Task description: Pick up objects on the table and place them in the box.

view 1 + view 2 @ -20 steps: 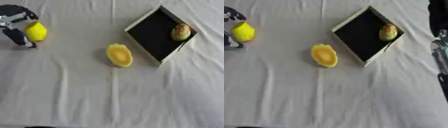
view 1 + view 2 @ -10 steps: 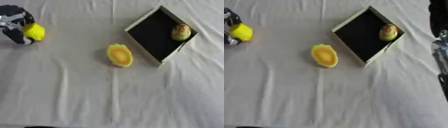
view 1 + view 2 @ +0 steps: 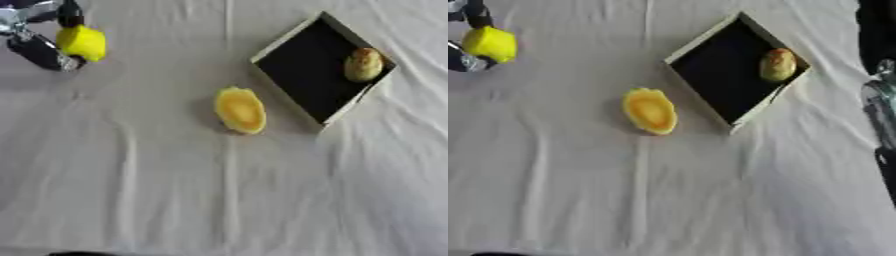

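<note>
A: Yellow object (image 3: pixel 81 42) first: where is it, and what have the fingers (image 3: pixel 68 13) got to do with it?

B: It sits far left of the box (image 3: pixel 297 67), near the upper left corner, and the left hand (image 3: pixel 39 35) has its fingers curled round it, one dark finger above and another below. I judge it pinched and lifted clear of the tabletop (image 3: pixel 227 190), though I cannot be sure it is off the cloth.

A: And outward from there?

B: Just left of the box, close by its near wall, lies an orange-yellow oval piece (image 3: pixel 240 110), apart from the box and untouched. Inside the box, toward its far right corner, rests a brownish lumpy thing (image 3: pixel 363 64).

A: The right hand?

B: Only a blurred dark and silver shape (image 3: pixel 881 115) shows right of the box at the edge of the right eye view. I cannot tell how it is set.

A: So which step are we at?

B: One thing is in the box, one in the grasp, one waiting. This looks like the carry stage. The next move calls for bringing the yellow object across, right of the oval piece and over the box's dark floor, clear of the brownish thing, before the fingers spread
</note>
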Controlling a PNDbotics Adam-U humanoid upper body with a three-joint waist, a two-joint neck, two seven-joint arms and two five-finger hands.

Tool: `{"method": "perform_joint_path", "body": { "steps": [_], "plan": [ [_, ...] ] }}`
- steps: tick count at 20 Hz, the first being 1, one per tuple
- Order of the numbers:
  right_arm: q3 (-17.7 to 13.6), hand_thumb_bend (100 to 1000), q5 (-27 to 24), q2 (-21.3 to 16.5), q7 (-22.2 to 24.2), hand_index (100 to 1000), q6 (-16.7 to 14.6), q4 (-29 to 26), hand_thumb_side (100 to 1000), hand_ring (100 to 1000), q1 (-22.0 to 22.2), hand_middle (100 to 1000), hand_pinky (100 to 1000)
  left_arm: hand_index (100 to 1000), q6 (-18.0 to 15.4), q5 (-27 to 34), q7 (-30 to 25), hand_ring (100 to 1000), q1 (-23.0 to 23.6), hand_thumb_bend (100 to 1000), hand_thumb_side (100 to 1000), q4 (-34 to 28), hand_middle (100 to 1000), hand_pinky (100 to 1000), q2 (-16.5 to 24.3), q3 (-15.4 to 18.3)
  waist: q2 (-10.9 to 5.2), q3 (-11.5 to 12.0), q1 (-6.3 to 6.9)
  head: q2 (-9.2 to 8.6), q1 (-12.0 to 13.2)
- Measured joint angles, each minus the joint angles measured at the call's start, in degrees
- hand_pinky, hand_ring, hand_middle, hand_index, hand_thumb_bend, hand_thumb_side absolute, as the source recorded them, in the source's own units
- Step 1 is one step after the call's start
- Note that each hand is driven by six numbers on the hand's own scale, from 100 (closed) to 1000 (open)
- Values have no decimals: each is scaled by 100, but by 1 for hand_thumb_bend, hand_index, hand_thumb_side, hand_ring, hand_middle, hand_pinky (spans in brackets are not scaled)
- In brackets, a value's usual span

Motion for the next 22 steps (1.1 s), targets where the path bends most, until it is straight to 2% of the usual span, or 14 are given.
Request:
{"method": "perform_joint_path", "body": {
  "steps": [4, 8, 11, 15, 18, 22],
  "plan": [
    [-35, 100, 2, -1, -22, 860, -34, 0, 719, 867, -37, 766, 886, 570, -3, 142, -197, 645, -263, 280, 100, -765, 571, 713, -379, -206, -67, 44, -41, 7, -70],
    [-75, 100, 5, -1, -45, 861, -91, 0, 701, 867, -147, 767, 886, 580, -77, -46, -437, 644, -480, 269, 100, -902, 573, 713, -1138, -433, -115, 35, -72, 52, -95],
    [-96, 100, 6, -1, -35, 861, -178, 0, 691, 868, -293, 768, 886, 584, -145, -515, -454, 643, -583, 259, 100, -561, 572, 713, -1809, -486, -128, -46, -120, 54, -40],
    [-100, 100, 25, -1, 45, 862, -275, 0, 686, 868, -500, 769, 886, 587, -288, -1273, -118, 643, -643, 255, 100, 184, 572, 713, -2586, -482, -129, -154, -177, 53, 70],
    [-83, 100, 32, 10, 105, 862, -317, 0, 686, 868, -614, 769, 887, 595, -403, -1691, 231, 641, -660, 252, 100, 712, 572, 712, -2980, -464, -129, -235, -203, 46, 145],
    [-40, 100, 31, 102, 191, 862, -331, 0, 688, 868, -763, 769, 886, 600, -476, -1986, 616, 642, -668, 253, 100, 1241, 572, 712, -3297, -400, -89, -355, -236, 19, 253]
  ]
}}
